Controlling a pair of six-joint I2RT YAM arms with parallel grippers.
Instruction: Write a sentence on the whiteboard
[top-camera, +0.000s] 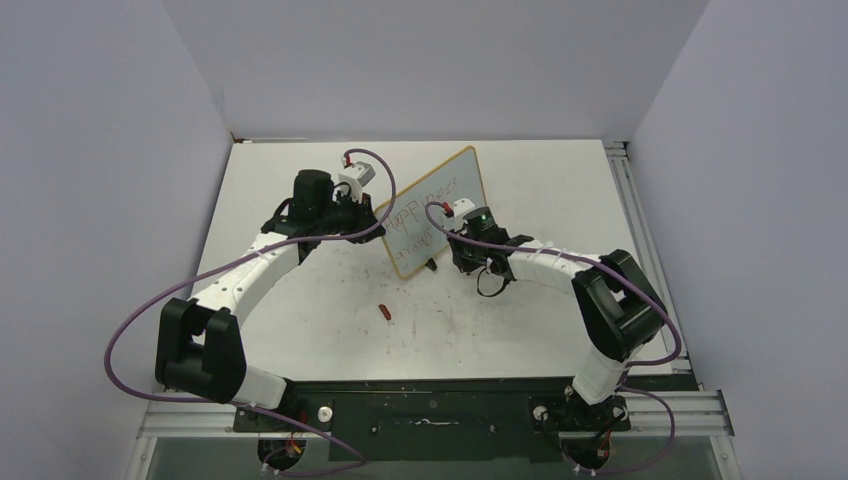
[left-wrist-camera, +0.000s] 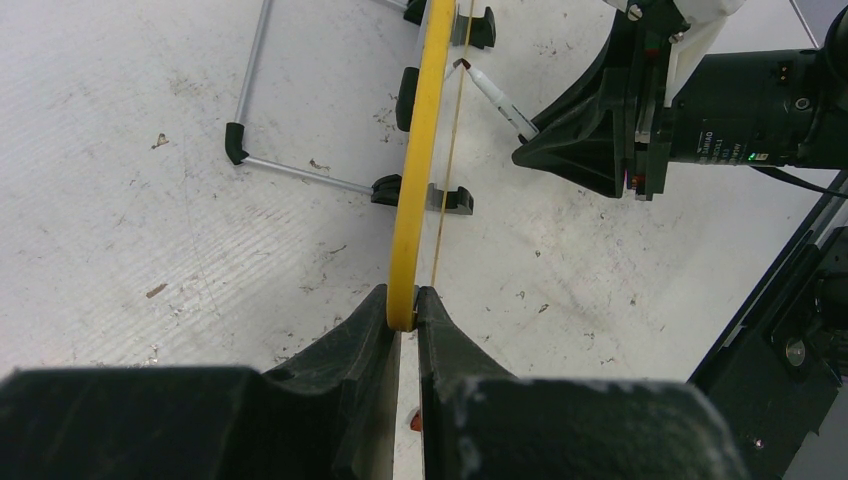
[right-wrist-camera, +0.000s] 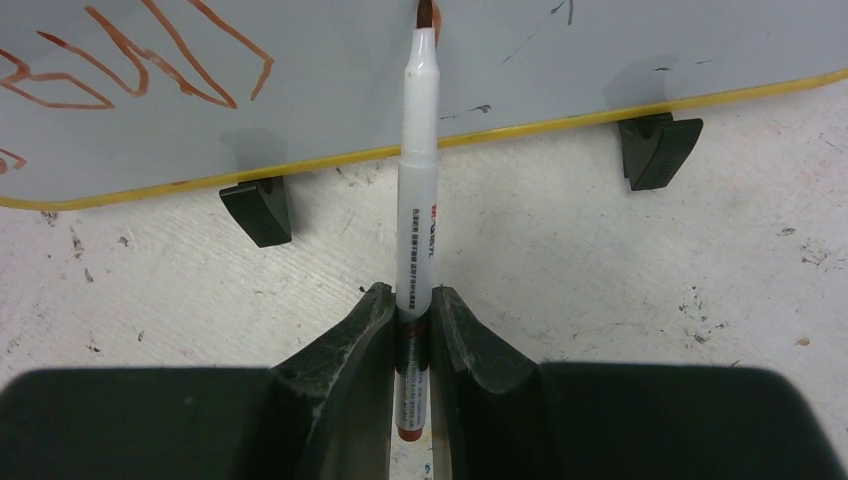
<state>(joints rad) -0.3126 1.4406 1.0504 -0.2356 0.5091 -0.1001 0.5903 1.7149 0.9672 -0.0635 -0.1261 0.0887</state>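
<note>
The whiteboard (top-camera: 462, 172) stands upright on black feet in the middle of the table, with a yellow frame. The sentence (top-camera: 425, 210) is red lettering in two slanted lines on its face; some strokes show in the right wrist view (right-wrist-camera: 150, 60). My left gripper (top-camera: 380, 222) is shut on the board's yellow frame (left-wrist-camera: 415, 180) at its left end (left-wrist-camera: 402, 310). My right gripper (top-camera: 452, 232) is shut on a white marker (right-wrist-camera: 418, 200) with a red end. The marker's tip (right-wrist-camera: 425, 12) touches the board's face (right-wrist-camera: 560, 50), right of the lettering and above the lower rim.
A red marker cap (top-camera: 387, 312) lies on the table in front of the board. A wire stand (left-wrist-camera: 290, 170) props the board from behind. Black feet (right-wrist-camera: 258, 210) sit under the lower rim. A metal rail (top-camera: 640, 220) runs along the table's right edge.
</note>
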